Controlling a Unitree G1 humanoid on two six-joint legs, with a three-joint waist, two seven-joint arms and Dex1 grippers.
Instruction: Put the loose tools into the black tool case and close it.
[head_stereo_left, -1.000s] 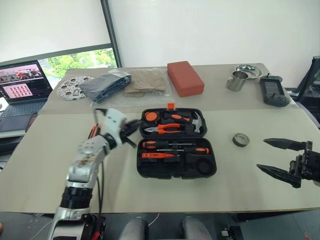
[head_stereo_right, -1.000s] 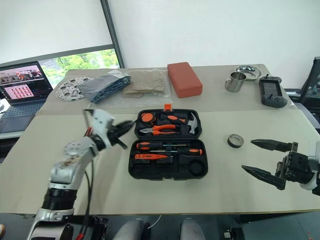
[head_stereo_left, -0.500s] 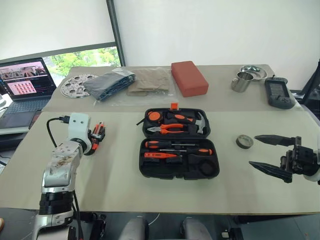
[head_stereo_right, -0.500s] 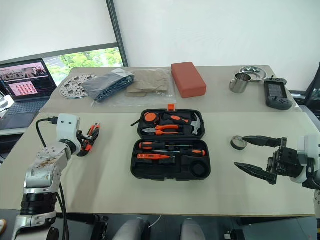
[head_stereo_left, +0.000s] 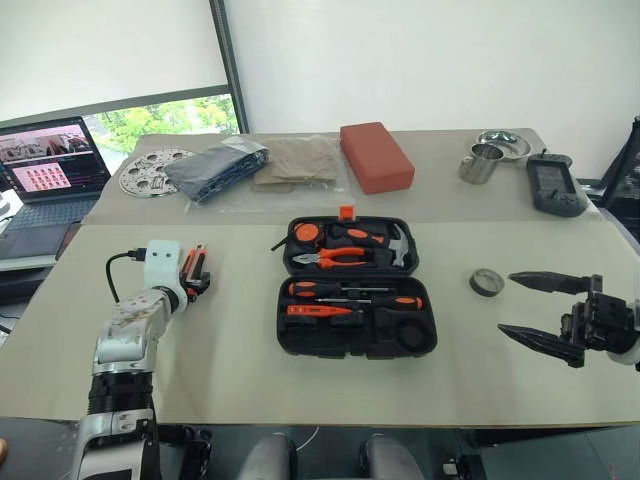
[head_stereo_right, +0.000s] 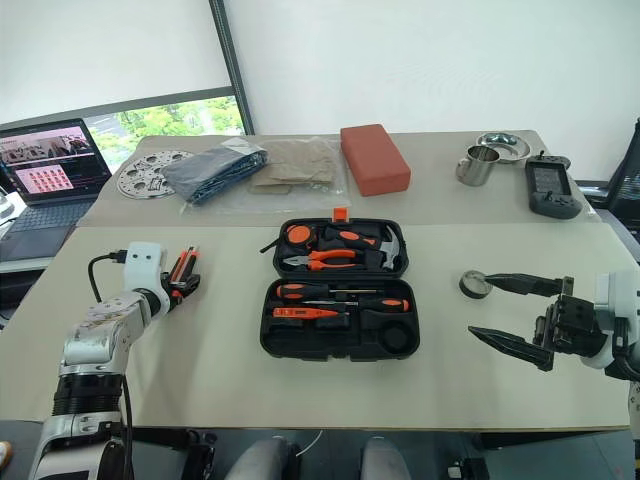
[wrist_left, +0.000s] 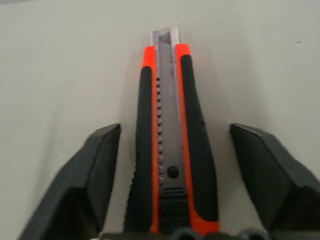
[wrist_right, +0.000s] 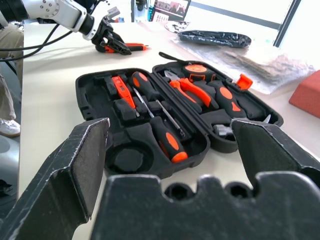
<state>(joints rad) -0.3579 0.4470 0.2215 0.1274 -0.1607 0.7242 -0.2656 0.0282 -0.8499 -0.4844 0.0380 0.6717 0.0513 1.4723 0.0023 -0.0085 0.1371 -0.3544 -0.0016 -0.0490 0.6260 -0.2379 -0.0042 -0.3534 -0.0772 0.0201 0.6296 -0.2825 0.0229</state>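
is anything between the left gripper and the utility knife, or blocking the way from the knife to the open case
Nothing visible does. The left gripper already straddles the utility knife, its fingers apart on either side. Between the knife and the black tool case lies only bare table, and the case stands open.

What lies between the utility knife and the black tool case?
Nothing: in the left eye view, bare table separates the utility knife from the black tool case.

orange-and-black utility knife (wrist_left: 172, 165), black tool case (head_stereo_left: 357, 340), perhaps red block (head_stereo_left: 376, 156)
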